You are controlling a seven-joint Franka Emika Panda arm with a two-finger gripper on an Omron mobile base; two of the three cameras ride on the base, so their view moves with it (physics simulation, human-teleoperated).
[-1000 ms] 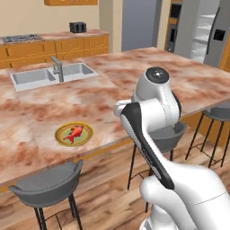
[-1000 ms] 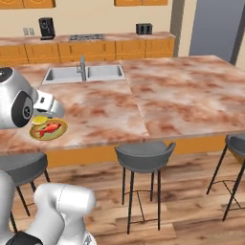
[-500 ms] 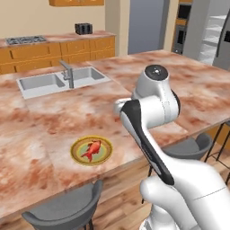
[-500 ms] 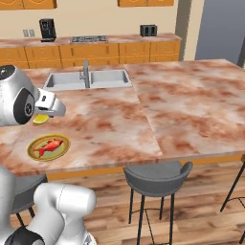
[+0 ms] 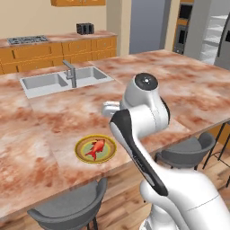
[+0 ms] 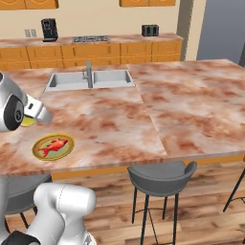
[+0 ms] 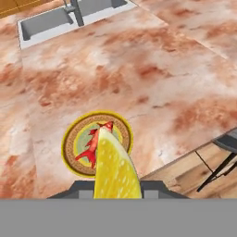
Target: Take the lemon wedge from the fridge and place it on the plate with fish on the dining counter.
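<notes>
The pincer [image 7: 117, 185] is clamped on the bright yellow crescent lemon wedge [image 7: 115, 169], carried above the pinkish-brown marbled table [image 7: 152, 78], ready for lowering onto the olive-gold round plate [image 7: 70, 147] near the table's front edge, beside the red-orange fish [image 7: 94, 143].

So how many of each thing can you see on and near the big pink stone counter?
Olive-gold round plate: 1
Small red-orange fish: 1
Bright yellow lemon wedge in the shut gripper: 1
Inset steel sink: 1
Grey bar stools: 3
Total: 7
</notes>
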